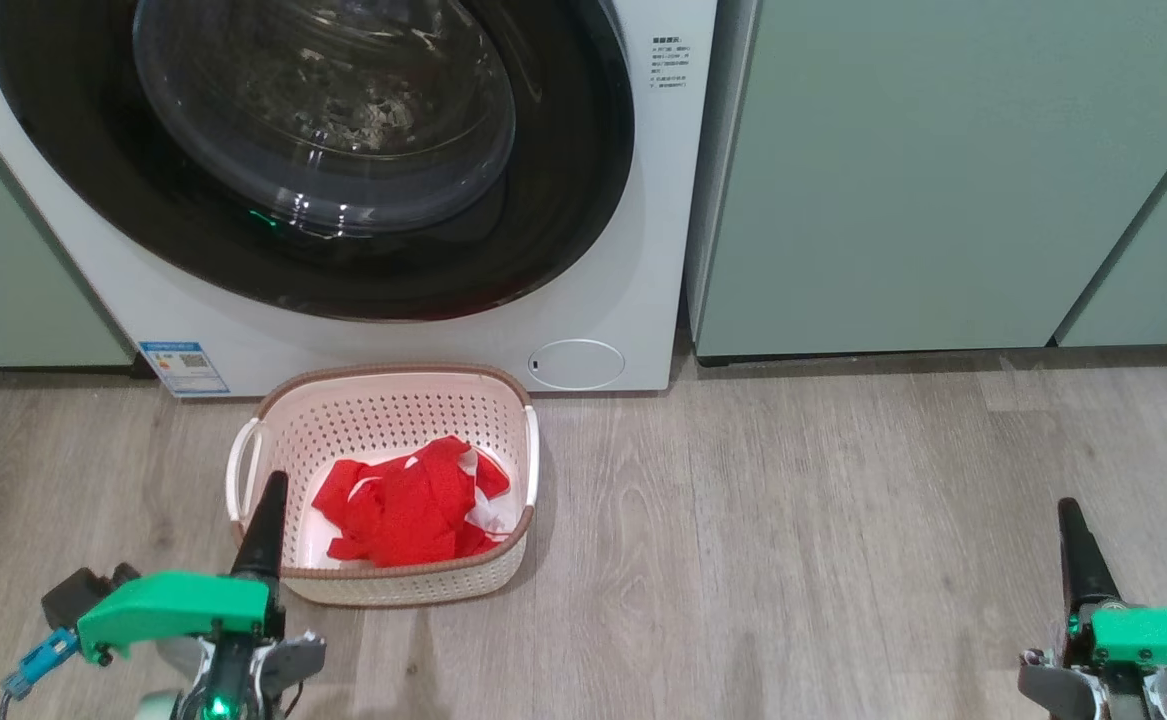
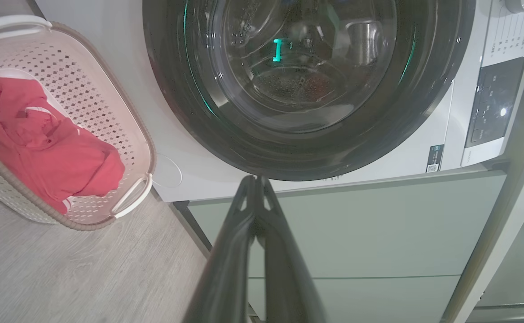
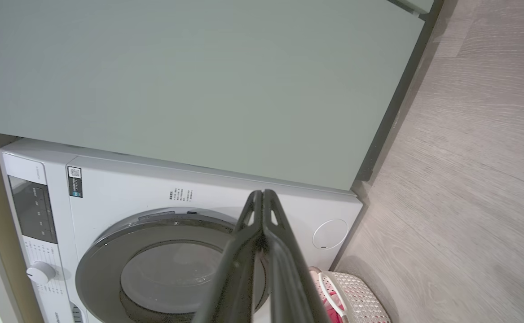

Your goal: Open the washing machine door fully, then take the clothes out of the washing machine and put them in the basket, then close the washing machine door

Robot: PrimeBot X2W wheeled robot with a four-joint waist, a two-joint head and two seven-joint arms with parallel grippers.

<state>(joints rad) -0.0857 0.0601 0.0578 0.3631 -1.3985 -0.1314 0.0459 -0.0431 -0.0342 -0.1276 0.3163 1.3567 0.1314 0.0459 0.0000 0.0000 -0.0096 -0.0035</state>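
Note:
The white washing machine [image 1: 633, 290] stands ahead with its round black-rimmed door [image 1: 313, 160] lying flush against its front, glass bowl in the middle. Before it on the floor sits the cream perforated basket [image 1: 383, 410], holding bright red clothes [image 1: 408, 500] with white trim. My left gripper [image 1: 271, 500] is shut and empty, its tip over the basket's near left rim. Far off at the lower right my right gripper [image 1: 1071, 520] hangs above bare floor, shut and empty. The left wrist view shows the door [image 2: 297, 85], basket [image 2: 86, 89] and clothes [image 2: 46, 148]; the right wrist view shows the washing machine [image 3: 122, 188] and a corner of the basket [image 3: 356, 291].
Pale green cabinets [image 1: 943, 170] flank the washer on the right and on the left [image 1: 3, 260]. Grey wood-look floor [image 1: 793, 520] stretches between my two grippers. A small round flap [image 1: 576, 364] and a blue sticker [image 1: 183, 366] sit low on the washer front.

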